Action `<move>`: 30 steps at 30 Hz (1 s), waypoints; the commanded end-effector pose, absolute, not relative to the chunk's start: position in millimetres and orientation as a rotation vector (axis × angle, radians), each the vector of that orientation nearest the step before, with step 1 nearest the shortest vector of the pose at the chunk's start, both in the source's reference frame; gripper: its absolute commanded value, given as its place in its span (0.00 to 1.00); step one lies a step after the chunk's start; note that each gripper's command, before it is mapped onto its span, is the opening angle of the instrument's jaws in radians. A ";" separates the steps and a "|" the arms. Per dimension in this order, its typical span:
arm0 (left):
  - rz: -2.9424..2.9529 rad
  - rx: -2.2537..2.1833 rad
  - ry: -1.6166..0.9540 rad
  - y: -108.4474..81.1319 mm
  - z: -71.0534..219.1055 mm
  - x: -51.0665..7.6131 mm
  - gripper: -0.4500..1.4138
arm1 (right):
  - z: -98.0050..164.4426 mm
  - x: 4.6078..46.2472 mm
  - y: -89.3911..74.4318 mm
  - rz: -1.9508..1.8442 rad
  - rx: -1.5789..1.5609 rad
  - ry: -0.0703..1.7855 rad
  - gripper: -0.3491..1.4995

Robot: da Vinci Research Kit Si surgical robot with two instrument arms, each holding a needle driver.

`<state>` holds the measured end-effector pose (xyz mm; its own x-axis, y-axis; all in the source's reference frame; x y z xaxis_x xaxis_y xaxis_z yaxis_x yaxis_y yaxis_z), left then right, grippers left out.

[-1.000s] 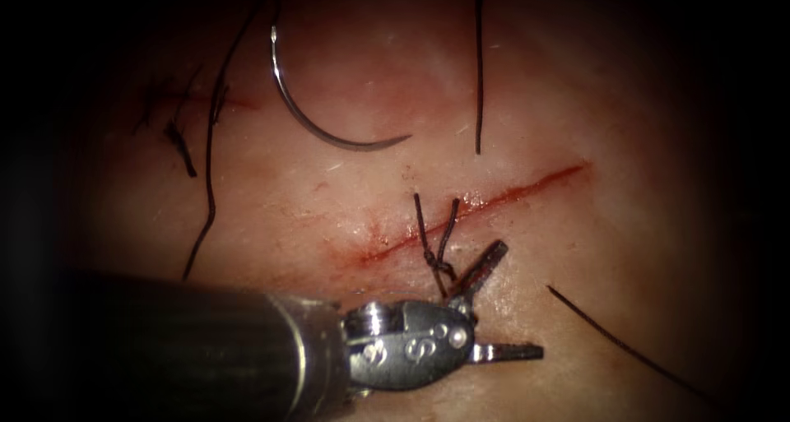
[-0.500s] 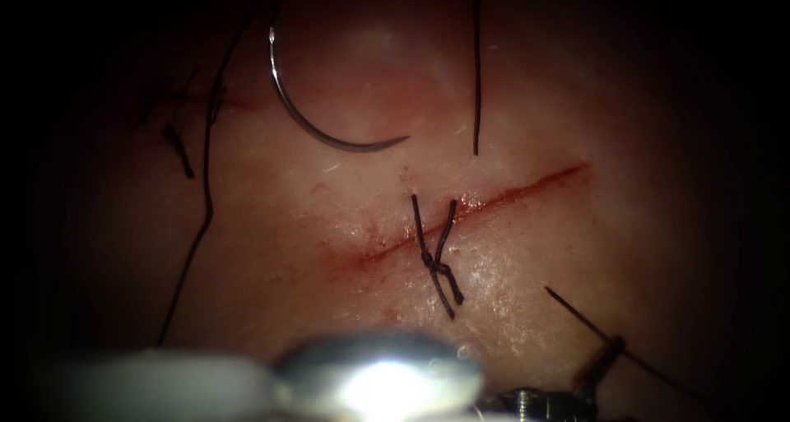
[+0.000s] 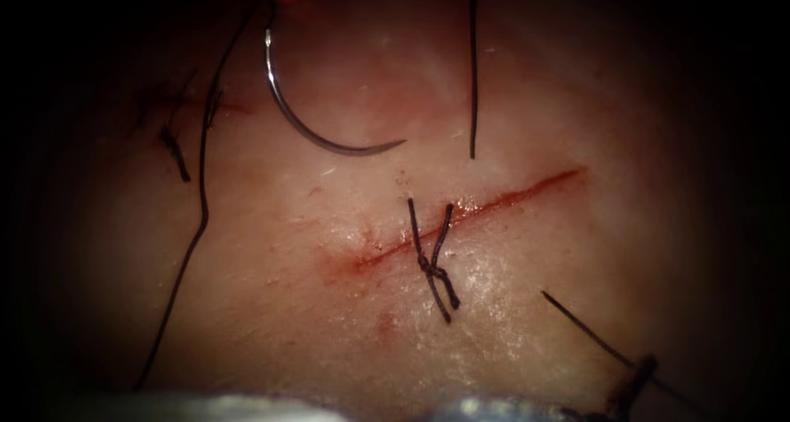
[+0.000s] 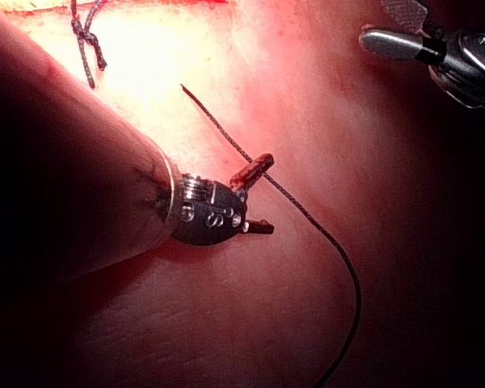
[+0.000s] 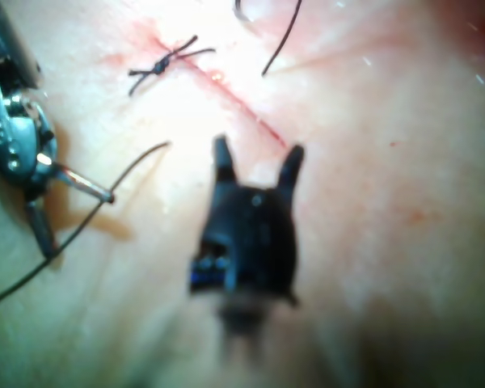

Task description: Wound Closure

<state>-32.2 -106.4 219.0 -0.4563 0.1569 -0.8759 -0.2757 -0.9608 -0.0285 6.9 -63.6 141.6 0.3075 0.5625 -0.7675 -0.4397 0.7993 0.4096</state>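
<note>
The curved steel needle (image 3: 317,118) lies free on the pale pink pork-belly tissue (image 3: 527,249), on the far side of the thin red cut (image 3: 477,212), held by neither tool and not driven into the tissue. Its arc opens away from the cut and toward the right, with the blunt end standing toward the tissue's far edge and the sharp tip pointing right, roughly level. The cut runs slantwise, climbing toward the right. A dark knotted stitch (image 3: 432,262) crosses it near its middle, its two short cut ends pointing toward the near edge. A long dark thread (image 3: 197,216) trails down the left part of the tissue, a straight loose thread piece (image 3: 472,76) lies lengthwise right of the needle, and another dark thread strand (image 3: 588,331) slants toward the near right corner.

The left arm's metal needle driver (image 4: 259,194) has its jaws spread on either side of that strand, not pinching it. The right arm's dark tool (image 5: 257,162) hovers over the tissue just beside the cut, jaws apart and holding nothing.
</note>
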 end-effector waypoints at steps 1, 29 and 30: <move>2.475 -1.463 0.170 -107.4 219.5 -32.9 0.67 | 142.1 7.6 -64.3 0.664 0.137 1.071 0.84; 2.416 -1.600 0.187 -104.3 215.7 -25.1 0.00 | 142.9 9.6 -65.0 0.631 0.179 1.094 0.83; 2.414 -1.605 0.186 -104.3 215.6 -24.7 0.00 | 142.9 10.0 -65.0 0.629 0.182 1.095 0.83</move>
